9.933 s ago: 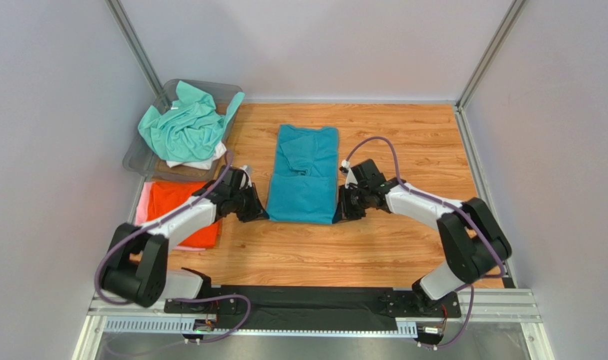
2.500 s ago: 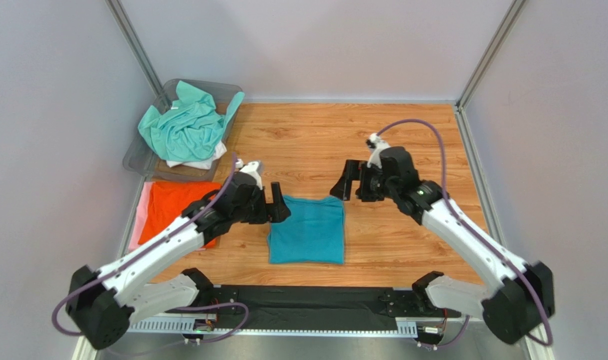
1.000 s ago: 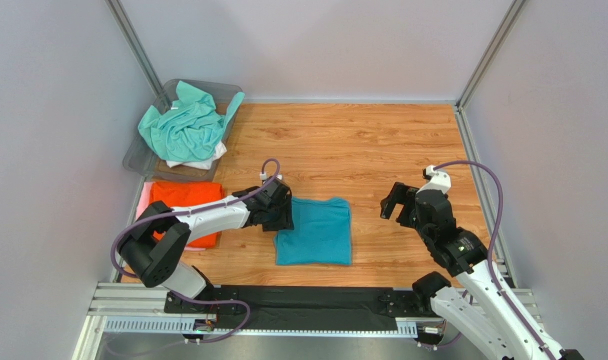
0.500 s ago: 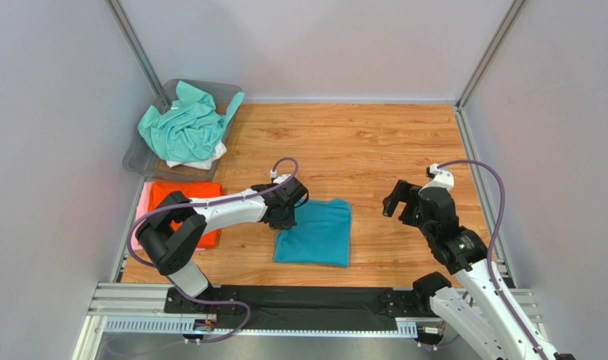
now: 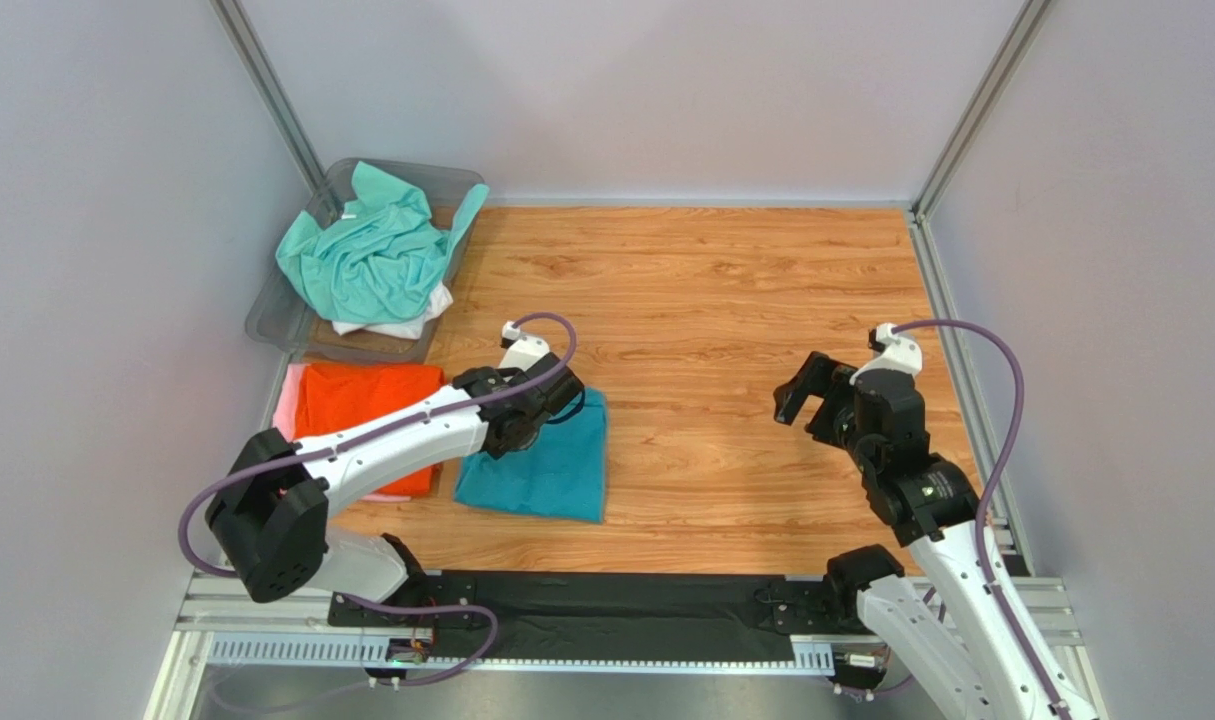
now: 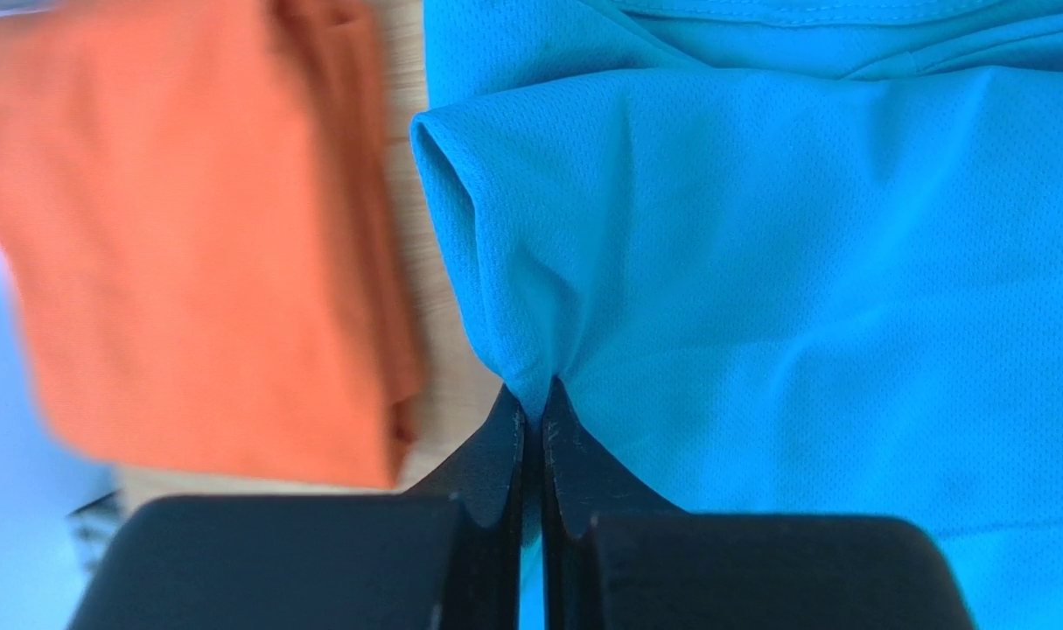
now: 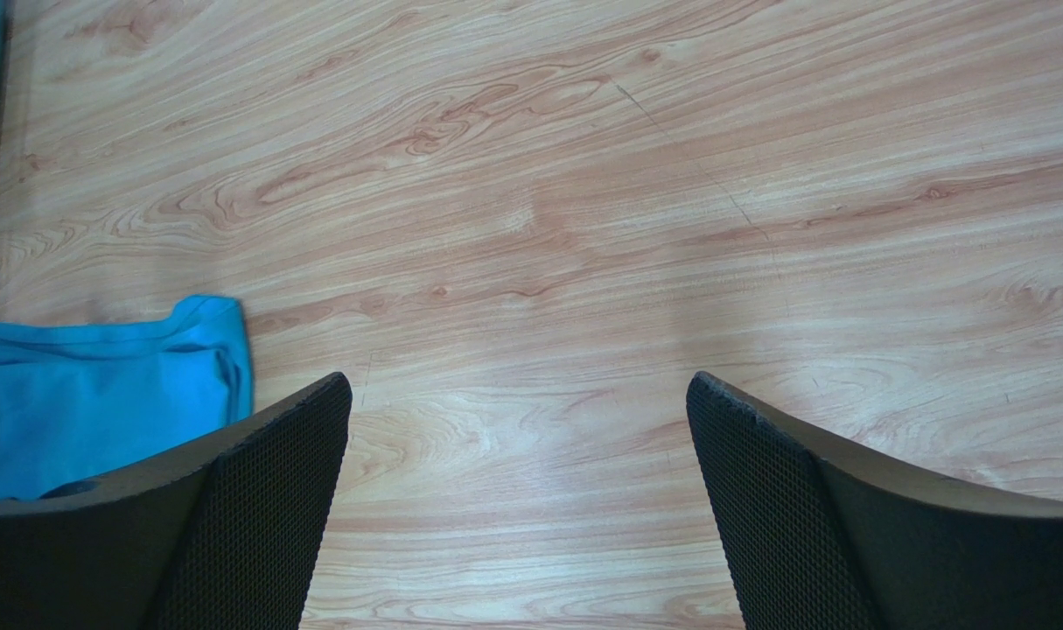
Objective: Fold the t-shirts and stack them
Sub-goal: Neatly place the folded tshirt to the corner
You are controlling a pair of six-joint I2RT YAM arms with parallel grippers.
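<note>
The teal shirt [image 5: 546, 465] lies folded on the surface [image 5: 688, 300], in the near left part, slightly askew to the near edge. Its left edge is just beside the orange shirt [image 5: 365, 420]. In the left wrist view a narrow strip of bare wood separates the teal shirt [image 6: 786, 263] from the orange shirt [image 6: 195, 236], so the two are not touching there.

The left hand [image 5: 520, 425] is partway along the left edge of the teal shirt. The left wrist view shows the left hand [image 6: 534, 394] clenched, its fingertips pressed together on a pinch of teal fabric at the edge facing the orange shirt. The fabric puckers and rises to the fingertips, and a rolled fold runs along that edge.

The orange shirt is folded flat and rests on the pink shirt [image 5: 286, 402], which shows as a border along the orange shirt's left side.

Beyond this stack, at the far left corner of the surface, stands the bin [image 5: 275, 315]. It holds the crumpled mint-green shirt [image 5: 373, 248], which spills over the rim. The white shirt [image 5: 418, 323] shows beneath it at the bin's near right side.

The right hand [image 5: 809, 398] is on the right side, well apart from the teal shirt. It is released: in the right wrist view the right hand [image 7: 517, 381] has its jaws spread wide with only bare surface [image 7: 628, 197] between them. The teal shirt [image 7: 90, 407] appears at the lower left edge of that view.
</note>
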